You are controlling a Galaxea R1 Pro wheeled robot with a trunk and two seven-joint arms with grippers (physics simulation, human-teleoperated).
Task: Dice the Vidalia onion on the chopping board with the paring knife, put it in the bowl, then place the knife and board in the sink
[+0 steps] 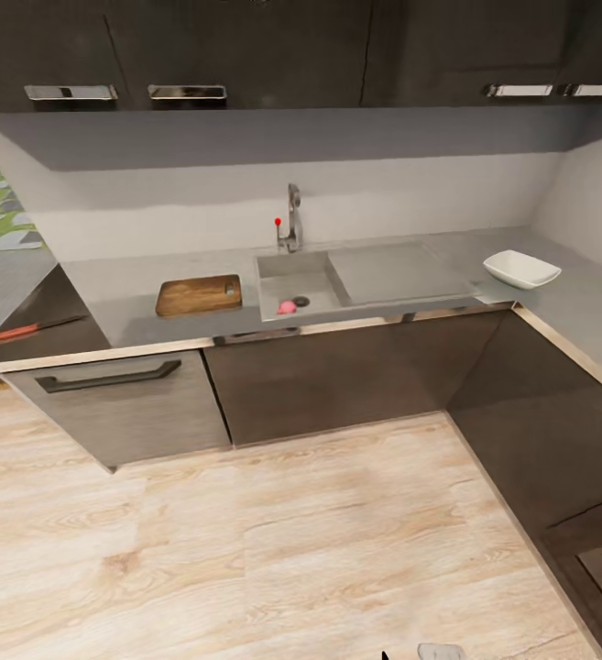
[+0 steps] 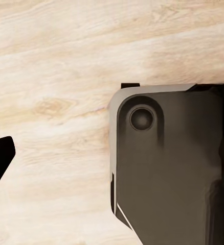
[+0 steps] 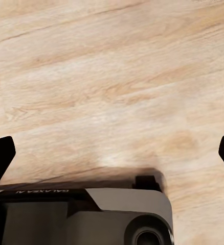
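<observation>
Vidalia onion (image 1: 286, 307) in sink (image 1: 374, 275), right of chopping board (image 1: 199, 295)

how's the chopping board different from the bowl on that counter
The chopping board is brown wood, flat and rectangular; the bowl is white, with raised flared sides. The chopping board lies left of the sink, the bowl to its right, near the corner. Both rest on the countertop and look empty.

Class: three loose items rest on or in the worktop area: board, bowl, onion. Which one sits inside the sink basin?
The Vidalia onion, the small pink ball beside the drain; the chopping board and bowl rest on the countertop.
</observation>
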